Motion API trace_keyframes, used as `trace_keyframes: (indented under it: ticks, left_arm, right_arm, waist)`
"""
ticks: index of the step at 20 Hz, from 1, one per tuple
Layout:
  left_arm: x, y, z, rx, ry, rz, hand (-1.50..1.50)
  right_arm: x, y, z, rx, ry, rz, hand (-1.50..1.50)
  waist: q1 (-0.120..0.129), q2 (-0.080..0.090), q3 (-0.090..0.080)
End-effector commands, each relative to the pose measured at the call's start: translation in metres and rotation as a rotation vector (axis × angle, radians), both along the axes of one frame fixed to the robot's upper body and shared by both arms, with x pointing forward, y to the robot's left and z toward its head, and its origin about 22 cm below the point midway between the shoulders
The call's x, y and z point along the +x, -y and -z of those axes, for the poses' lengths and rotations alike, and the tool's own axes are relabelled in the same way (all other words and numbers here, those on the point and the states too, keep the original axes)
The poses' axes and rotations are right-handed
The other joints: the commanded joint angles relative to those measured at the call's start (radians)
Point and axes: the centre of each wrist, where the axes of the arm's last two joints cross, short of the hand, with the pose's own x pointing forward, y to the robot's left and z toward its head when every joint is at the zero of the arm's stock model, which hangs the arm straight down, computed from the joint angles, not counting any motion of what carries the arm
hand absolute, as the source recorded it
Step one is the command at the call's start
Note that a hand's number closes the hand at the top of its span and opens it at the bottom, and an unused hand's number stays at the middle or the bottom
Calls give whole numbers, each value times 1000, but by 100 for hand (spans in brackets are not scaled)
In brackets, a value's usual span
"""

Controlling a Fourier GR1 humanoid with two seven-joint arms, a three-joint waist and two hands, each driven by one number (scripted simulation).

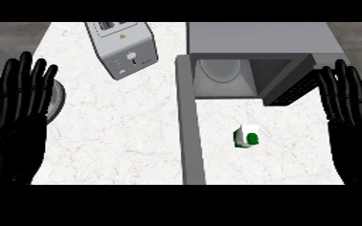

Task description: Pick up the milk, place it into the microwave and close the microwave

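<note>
The worktop (127,129) is pale, white stone with faint veining, and its top fills most of the view. A silver toaster (121,48) stands on it toward the back left, turned at a slant. A grey microwave (258,52) sits at the back right, its door (189,124) swung open across the surface. A small white milk carton (247,137) with a green cap stands upright on the bare stone in front of the microwave's opening, just right of the door. A round dark object (56,98) lies at the left edge, mostly hidden.
</note>
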Motion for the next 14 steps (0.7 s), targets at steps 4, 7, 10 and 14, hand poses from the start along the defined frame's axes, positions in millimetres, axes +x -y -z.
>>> trace_keyframes:
  ticks: [4, 7, 10, 14]
  left_arm:
    - [-3, -18, -13, 40, 10, -21, -150]
    - [-11, -5, 8, -97, -97, 10, -150]
    - [-16, -22, 5, -117, -108, -4, -150]
    - [-39, -44, 11, -89, -123, -11, -150]
  right_arm:
    - [1, -39, 5, 32, 41, -146, -150]
    - [-18, -74, 4, 161, -75, -460, -150]
    - [-31, -91, 6, 186, -108, -526, -150]
    - [-42, -99, 2, 176, -110, -513, -150]
  waist:
    - [22, 3, 26]
    - [39, 2, 26]
    - [26, 0, 25]
    - [22, 1, 25]
